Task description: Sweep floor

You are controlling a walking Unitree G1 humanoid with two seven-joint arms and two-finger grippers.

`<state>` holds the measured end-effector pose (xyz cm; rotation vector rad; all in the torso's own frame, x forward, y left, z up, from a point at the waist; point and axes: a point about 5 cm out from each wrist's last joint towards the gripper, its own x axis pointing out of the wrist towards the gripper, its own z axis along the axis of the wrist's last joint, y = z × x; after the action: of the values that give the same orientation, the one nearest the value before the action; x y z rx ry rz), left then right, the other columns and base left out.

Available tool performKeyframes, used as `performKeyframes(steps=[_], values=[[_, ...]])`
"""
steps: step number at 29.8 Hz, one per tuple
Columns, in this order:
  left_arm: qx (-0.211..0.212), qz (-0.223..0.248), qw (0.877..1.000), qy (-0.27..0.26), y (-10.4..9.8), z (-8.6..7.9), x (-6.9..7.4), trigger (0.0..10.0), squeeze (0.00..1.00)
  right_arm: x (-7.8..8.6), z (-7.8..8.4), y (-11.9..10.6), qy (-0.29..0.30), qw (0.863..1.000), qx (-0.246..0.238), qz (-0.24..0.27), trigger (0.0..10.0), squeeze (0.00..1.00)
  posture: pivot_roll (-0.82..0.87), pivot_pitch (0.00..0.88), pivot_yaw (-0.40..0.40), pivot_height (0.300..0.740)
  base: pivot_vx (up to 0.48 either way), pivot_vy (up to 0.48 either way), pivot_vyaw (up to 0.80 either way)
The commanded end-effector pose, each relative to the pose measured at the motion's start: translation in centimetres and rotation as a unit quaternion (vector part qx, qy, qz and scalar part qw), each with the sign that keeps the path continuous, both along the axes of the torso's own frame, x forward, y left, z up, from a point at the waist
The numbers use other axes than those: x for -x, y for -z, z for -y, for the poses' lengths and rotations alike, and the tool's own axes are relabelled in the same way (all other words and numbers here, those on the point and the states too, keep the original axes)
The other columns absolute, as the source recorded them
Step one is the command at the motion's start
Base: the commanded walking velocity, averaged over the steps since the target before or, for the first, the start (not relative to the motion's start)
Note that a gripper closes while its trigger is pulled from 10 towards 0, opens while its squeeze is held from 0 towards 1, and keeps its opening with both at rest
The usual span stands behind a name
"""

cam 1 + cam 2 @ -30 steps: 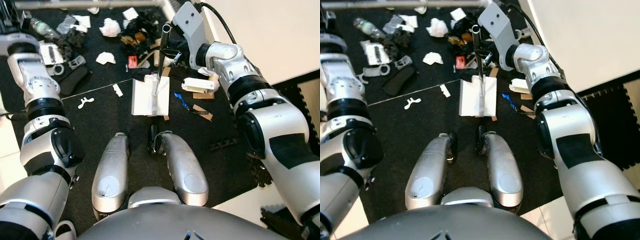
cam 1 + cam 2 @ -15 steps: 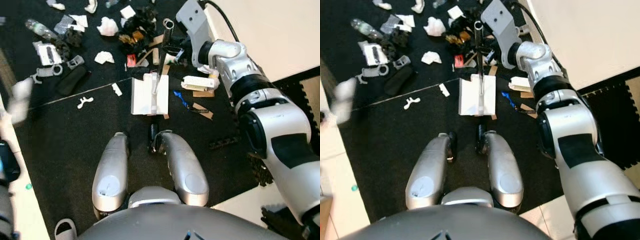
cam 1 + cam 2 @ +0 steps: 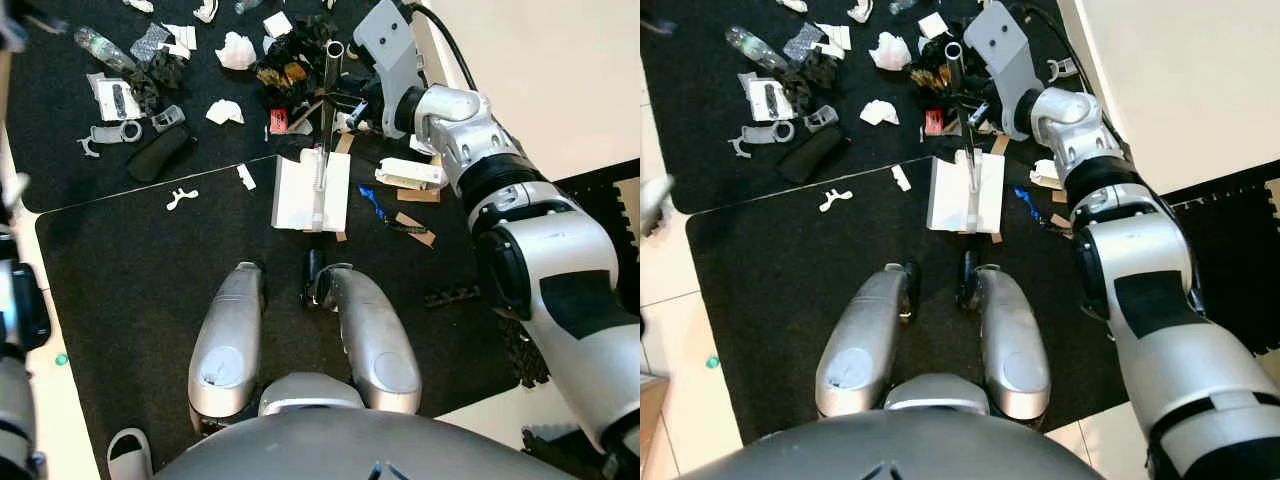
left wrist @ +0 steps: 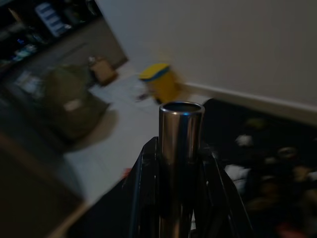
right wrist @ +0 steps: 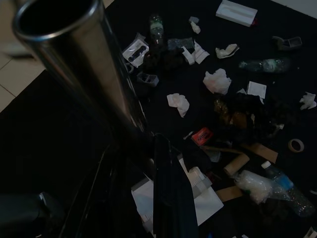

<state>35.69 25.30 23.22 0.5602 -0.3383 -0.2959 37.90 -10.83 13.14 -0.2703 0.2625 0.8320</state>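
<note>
Left eye view: right pincer pinching metal pole; white dustpan at 12 o'clock; advised flat, steady push toward litter pile.

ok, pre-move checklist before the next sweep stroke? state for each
1. Right gripper on the metal handle: ok, the right wrist view shows its fingers alongside the tube.
2. Left gripper on a metal tube: ok in the left wrist view; whether it is the same handle, cannot tell.
3. White dustpan on the black mat: ok, flat, just ahead of the feet.
4. Litter ahead of the dustpan: ok, crumpled paper, a plastic bottle and cardboard bits lie beyond and beside it.
5. Feet away from debris: ok, the dark shapes between them are the robot's own leg parts.
</note>
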Motion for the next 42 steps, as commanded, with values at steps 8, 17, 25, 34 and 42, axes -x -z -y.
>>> performKeyframes(steps=[8, 17, 25, 34, 42], values=[[-0.067, -0.021, 0.995, 0.069, 3.3, 5.3, -0.4, 10.0, 0.0, 1.3, 1.6, 3.5, 0.071, 0.996, -0.012, -0.045, 10.0, 0.0, 0.05, 0.268, -0.049, 0.74, 0.0, 0.0, 0.0], [-0.103, -0.033, 0.994, 0.016, 4.9, 5.1, -0.6, 10.0, 0.0, 1.2, 1.7, 3.5, 0.107, 0.994, -0.02, -0.011, 10.0, 0.0, 0.06, 0.257, -0.034, 0.74, 0.0, 0.0, 0.0], [0.03, -0.048, 0.994, -0.097, 6.3, 2.6, -0.3, 10.0, 0.0, 1.7, 1.7, 4.4, 0.135, 0.989, -0.058, -0.028, 10.0, 0.0, 0.1, 0.199, -0.014, 0.74, 0.0, 0.0, 0.0], [0.022, -0.034, 0.988, -0.147, 7.2, 0.5, 1.1, 10.0, 0.0, 1.3, 1.0, 3.6, 0.155, 0.982, -0.109, -0.007, 10.0, 0.0, 0.13, 0.081, 0.026, 0.74, 0.0, 0.0, 0.0], [0.027, -0.026, 0.99, -0.138, 6.2, 0.3, 1.1, 10.0, 0.0, 1.3, 1.2, 3.4, 0.169, 0.976, -0.139, 0.002, 10.0, 0.0, 0.12, 0.0, 0.053, 0.74, 0.0, 0.0, 0.0]])
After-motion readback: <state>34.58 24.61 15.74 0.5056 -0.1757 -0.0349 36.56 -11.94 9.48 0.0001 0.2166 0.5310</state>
